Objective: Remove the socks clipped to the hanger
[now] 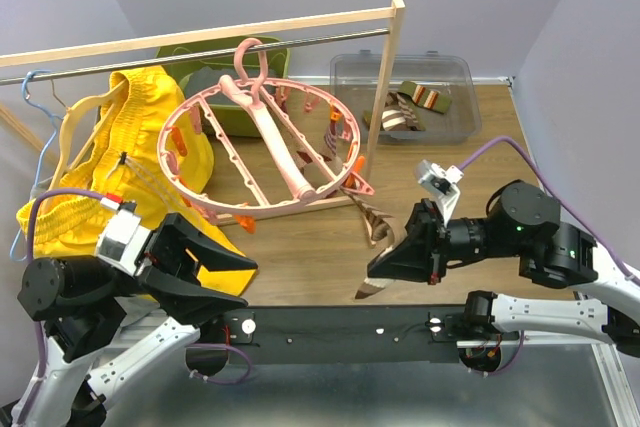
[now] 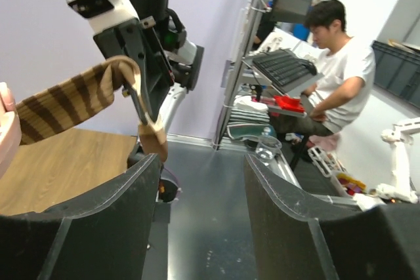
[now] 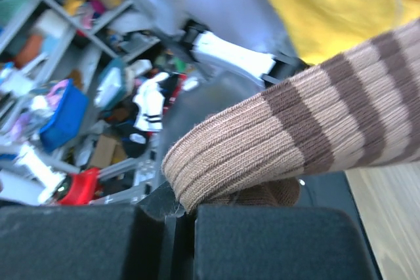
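The round pink hanger (image 1: 262,152) with orange clips hangs tilted from the wooden rail. A brown-striped sock (image 1: 375,227) stretches from the hanger's right rim down to my right gripper (image 1: 378,269), which is shut on its cuff (image 3: 262,155). The same sock shows in the left wrist view (image 2: 72,100), pinched by the right gripper's jaws. My left gripper (image 1: 240,272) is open and empty, raised at the front left. Other socks (image 1: 412,107) lie in the clear bin at the back right.
Yellow shorts (image 1: 110,157) hang on a light-blue wire hanger (image 1: 35,97) at the left. A green bin (image 1: 225,82) stands behind the pink hanger, a clear plastic bin (image 1: 455,72) to its right. The rail's wooden post (image 1: 382,87) stands just right of the ring.
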Robot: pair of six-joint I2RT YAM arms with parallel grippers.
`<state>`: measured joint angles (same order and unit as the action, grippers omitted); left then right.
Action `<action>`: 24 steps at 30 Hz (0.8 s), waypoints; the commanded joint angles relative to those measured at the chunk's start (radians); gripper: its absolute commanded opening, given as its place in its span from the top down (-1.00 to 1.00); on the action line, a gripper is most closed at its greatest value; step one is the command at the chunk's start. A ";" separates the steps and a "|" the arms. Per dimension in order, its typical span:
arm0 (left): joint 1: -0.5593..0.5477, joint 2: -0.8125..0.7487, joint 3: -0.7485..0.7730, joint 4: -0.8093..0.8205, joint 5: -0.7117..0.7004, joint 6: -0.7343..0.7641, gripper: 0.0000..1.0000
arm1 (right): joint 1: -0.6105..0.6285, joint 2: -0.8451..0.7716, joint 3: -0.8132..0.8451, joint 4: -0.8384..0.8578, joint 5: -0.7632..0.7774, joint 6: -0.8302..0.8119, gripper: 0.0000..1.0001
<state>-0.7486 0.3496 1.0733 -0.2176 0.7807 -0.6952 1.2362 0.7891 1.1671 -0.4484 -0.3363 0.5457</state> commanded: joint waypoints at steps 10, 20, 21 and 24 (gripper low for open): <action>-0.001 0.068 -0.116 0.170 0.120 -0.156 -0.27 | 0.006 0.162 -0.136 0.394 -0.130 0.091 0.99; -0.001 0.020 -0.157 0.029 0.015 -0.124 -0.30 | 0.017 0.346 -0.058 0.675 -0.178 0.171 0.99; -0.001 0.017 -0.159 0.023 0.014 -0.119 -0.30 | 0.017 0.352 -0.057 0.688 -0.173 0.187 0.99; -0.001 0.011 -0.165 -0.002 0.000 -0.103 -0.31 | 0.020 0.355 -0.060 0.737 -0.153 0.223 0.99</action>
<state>-0.7483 0.3752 0.9234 -0.1486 0.8188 -0.8291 1.2446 1.1458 1.0660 0.1223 -0.4755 0.7040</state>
